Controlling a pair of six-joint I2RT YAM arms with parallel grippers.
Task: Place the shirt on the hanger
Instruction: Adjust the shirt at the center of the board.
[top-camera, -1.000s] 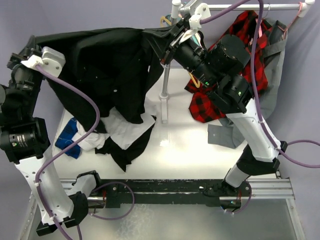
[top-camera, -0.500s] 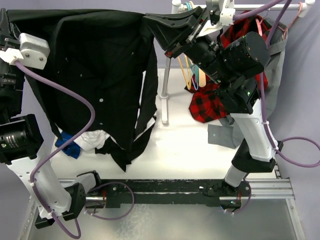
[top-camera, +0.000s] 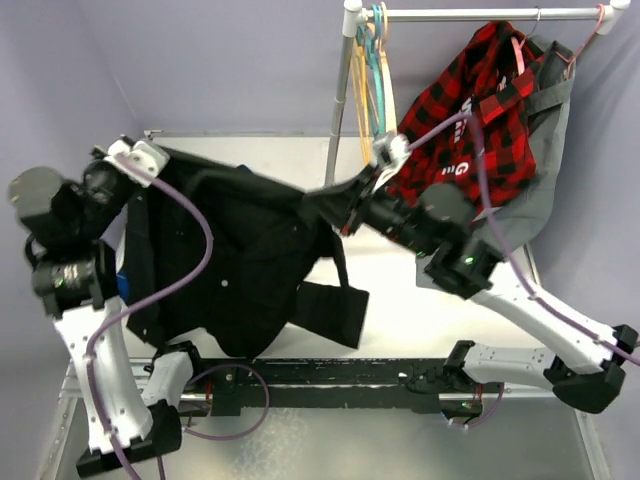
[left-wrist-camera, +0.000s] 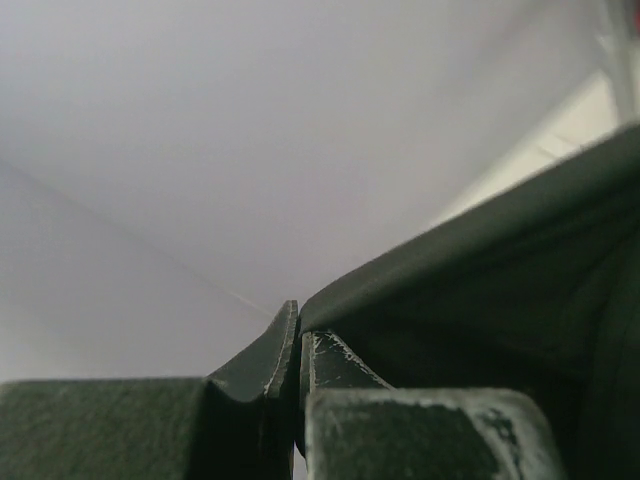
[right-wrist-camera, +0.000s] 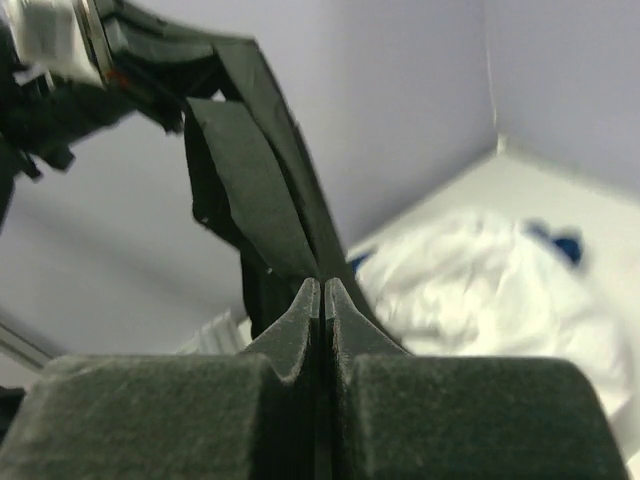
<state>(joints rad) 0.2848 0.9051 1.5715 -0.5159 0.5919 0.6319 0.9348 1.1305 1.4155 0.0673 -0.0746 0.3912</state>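
The black shirt (top-camera: 245, 260) is stretched between both grippers and drapes over the left half of the table, with a few white buttons showing. My left gripper (top-camera: 148, 178) is shut on its left upper edge, and the left wrist view shows black fabric (left-wrist-camera: 470, 290) pinched at the tips. My right gripper (top-camera: 328, 205) is shut on the shirt's right upper edge (right-wrist-camera: 260, 190). A tan strip that may be the hanger (top-camera: 386, 75) hangs beside yellow and teal hangers at the rail's left end.
A rack post (top-camera: 338, 110) stands at the table's back middle and carries a rail (top-camera: 470, 14). A red-and-black plaid shirt (top-camera: 465, 95) and a grey garment (top-camera: 548, 140) hang on the right. A white shirt (right-wrist-camera: 470, 270) and a blue cloth (top-camera: 122, 286) lie under the black shirt.
Both arms have dropped but are still high over the table. The shirt came down with them and now covers the white cloth at the left.
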